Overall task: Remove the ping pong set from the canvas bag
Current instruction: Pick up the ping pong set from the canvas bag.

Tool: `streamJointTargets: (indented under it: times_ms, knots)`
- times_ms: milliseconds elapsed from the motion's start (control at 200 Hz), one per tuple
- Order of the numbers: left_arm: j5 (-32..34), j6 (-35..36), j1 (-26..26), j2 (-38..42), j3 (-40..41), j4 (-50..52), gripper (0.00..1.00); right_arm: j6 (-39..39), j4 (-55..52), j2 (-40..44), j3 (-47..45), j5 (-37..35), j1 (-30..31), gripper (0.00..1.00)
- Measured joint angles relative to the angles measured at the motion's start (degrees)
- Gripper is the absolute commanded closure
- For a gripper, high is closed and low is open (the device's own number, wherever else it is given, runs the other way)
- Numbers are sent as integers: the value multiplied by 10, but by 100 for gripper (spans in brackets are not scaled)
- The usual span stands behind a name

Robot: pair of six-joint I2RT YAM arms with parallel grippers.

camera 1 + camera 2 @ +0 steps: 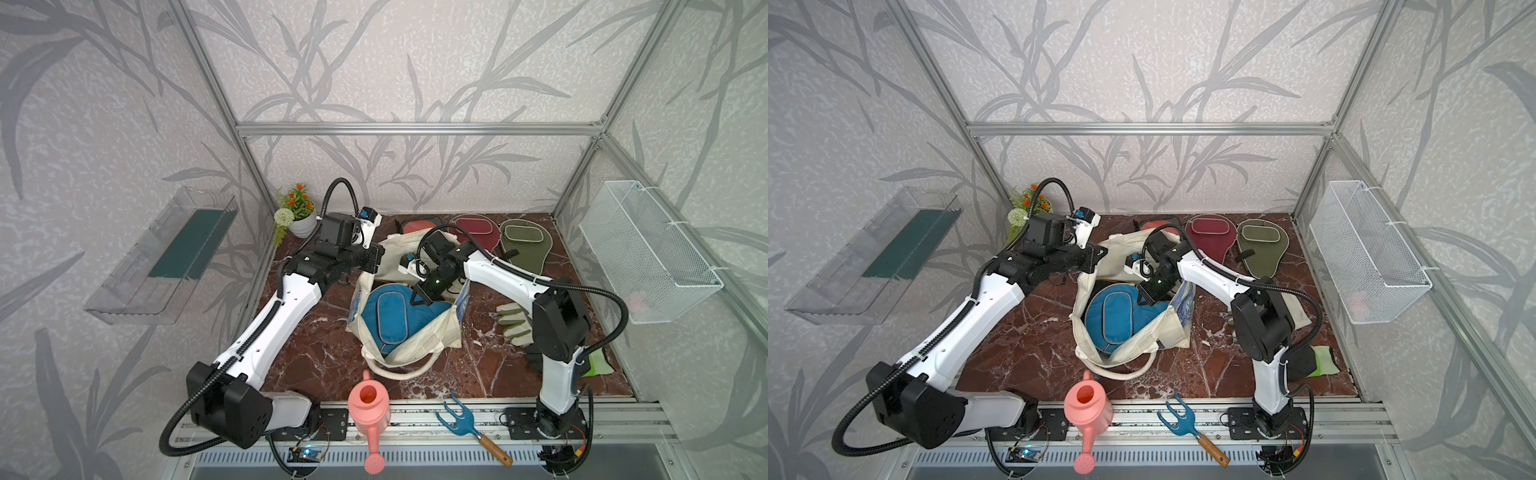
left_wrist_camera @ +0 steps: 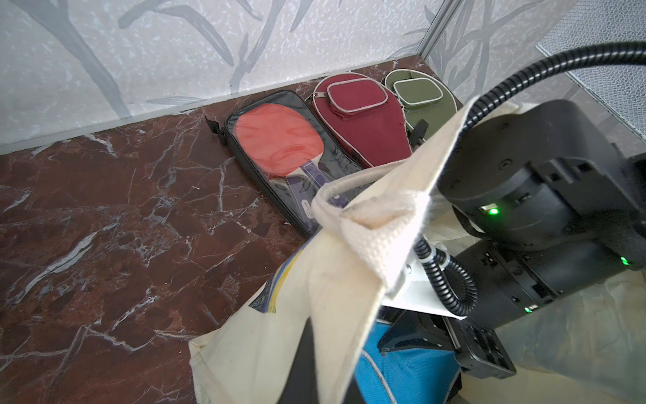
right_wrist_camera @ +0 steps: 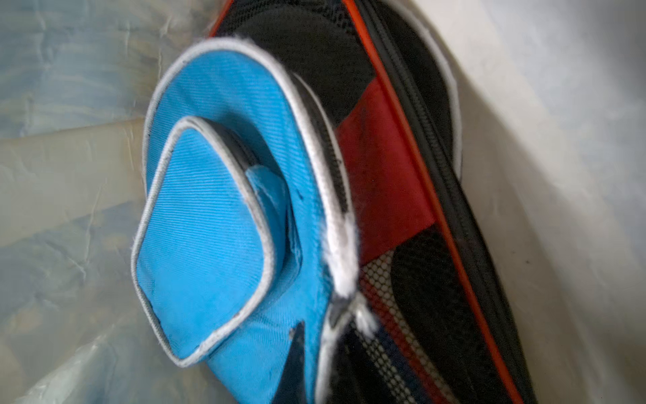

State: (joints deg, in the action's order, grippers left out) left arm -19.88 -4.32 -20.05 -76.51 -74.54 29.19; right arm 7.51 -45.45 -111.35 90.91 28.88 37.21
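Observation:
The canvas bag (image 1: 419, 340) (image 1: 1133, 349) lies open mid-table. My left gripper (image 1: 376, 259) (image 2: 325, 349) is shut on the bag's far rim and holds it up. The right gripper (image 1: 419, 297) (image 1: 1144, 297) (image 3: 314, 349) reaches inside the bag and is shut on the edge of the blue cover (image 1: 390, 320) (image 3: 209, 227). A black-and-red case (image 3: 384, 175) lies beneath that cover. Outside the bag, by the back wall, lie the red-faced paddle (image 2: 279, 140) in its clear-fronted pouch, the maroon cover (image 1: 473, 228) (image 2: 363, 119) and the olive cover (image 1: 523, 245) (image 2: 419, 91).
Gardening gloves (image 1: 513, 322) lie right of the bag by the right arm. A pink watering can (image 1: 370, 409) and a blue hand fork (image 1: 461, 419) sit at the front rail. A potted plant (image 1: 299, 208) stands back left, and a wire basket (image 1: 648, 257) hangs on the right wall.

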Motion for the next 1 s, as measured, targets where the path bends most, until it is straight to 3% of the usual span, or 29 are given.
streamJointTargets:
  times_ms: [210, 545, 595, 715, 790, 860, 1000]
  knots:
    - [9, -3, 0, -34, -47, 21, 100, 19, -24, 39, 13, -58, -1, 100]
    - [14, -3, 0, -95, -125, 70, 100, 37, -8, 180, 13, -129, -10, 100]
    - [17, -2, 0, -97, -129, 74, 88, 36, -6, 191, 13, -128, -13, 100]
    - [35, 4, 0, -97, -151, 80, 41, 24, -7, 202, 18, -116, -28, 100]
    - [54, 11, 2, -94, -173, 76, 20, 10, -4, 206, 19, -98, -49, 100]
    - [68, 16, 4, -88, -189, 75, 11, -7, -3, 212, 19, -76, -74, 100]
    - [57, 23, 17, -68, -214, 71, 5, -43, 15, 240, 19, -19, -125, 100]
